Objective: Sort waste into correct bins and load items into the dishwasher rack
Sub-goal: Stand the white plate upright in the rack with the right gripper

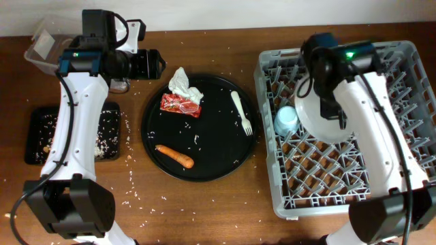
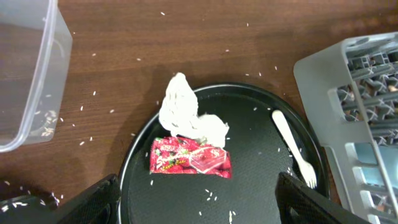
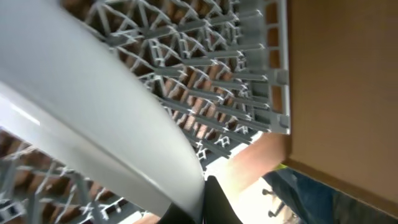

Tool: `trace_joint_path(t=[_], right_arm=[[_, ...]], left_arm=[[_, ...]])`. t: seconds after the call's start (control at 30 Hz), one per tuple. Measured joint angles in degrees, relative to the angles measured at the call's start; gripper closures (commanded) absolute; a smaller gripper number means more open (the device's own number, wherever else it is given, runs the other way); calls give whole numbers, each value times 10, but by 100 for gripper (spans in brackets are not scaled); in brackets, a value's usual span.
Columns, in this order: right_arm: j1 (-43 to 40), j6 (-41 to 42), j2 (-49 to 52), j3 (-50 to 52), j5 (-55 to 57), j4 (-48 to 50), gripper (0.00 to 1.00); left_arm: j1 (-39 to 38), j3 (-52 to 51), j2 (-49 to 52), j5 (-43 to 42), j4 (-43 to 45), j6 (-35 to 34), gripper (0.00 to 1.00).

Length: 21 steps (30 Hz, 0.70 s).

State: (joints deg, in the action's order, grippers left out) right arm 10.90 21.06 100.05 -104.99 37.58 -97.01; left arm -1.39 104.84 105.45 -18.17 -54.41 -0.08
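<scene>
My left gripper (image 1: 155, 63) is open and empty, hovering over the far left rim of the round black tray (image 1: 218, 163); its fingers (image 2: 199, 205) frame the tray. On the tray lie the crumpled white tissue (image 1: 182, 83) (image 2: 186, 115), the red snack wrapper (image 1: 180, 104) (image 2: 189, 157), the orange carrot (image 1: 175, 156) and the white fork (image 1: 241, 112) (image 2: 293, 148). My right gripper (image 3: 200, 200) is shut on the rim of the grey-white plate (image 1: 317, 119) (image 3: 93, 124), held on edge in the dishwasher rack (image 1: 409, 75). The blue cup (image 1: 286, 121) sits in the rack beside it. The pink bowl is not visible.
The clear tub (image 1: 42, 46) (image 2: 31, 74) stands at the far left corner. The shallow black tray (image 1: 37, 129) with rice and scraps lies under the left arm. Loose rice is scattered over the wooden table (image 1: 204, 211). The rack's corner (image 2: 348, 93) borders the round tray.
</scene>
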Motion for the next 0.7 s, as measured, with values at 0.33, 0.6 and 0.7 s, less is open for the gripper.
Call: trace_joint_path(t=[0.33,0.6,0.7], right_arm=[[0,149,-22,124,99,3,96],[47,176,-22,154,85,39,38],[57,178,-22,155,82,39,23]], left_arm=[[0,0,0,2,1,0,21],[0,0,0,2,3,0,21],[0,0,0,2,3,0,21]])
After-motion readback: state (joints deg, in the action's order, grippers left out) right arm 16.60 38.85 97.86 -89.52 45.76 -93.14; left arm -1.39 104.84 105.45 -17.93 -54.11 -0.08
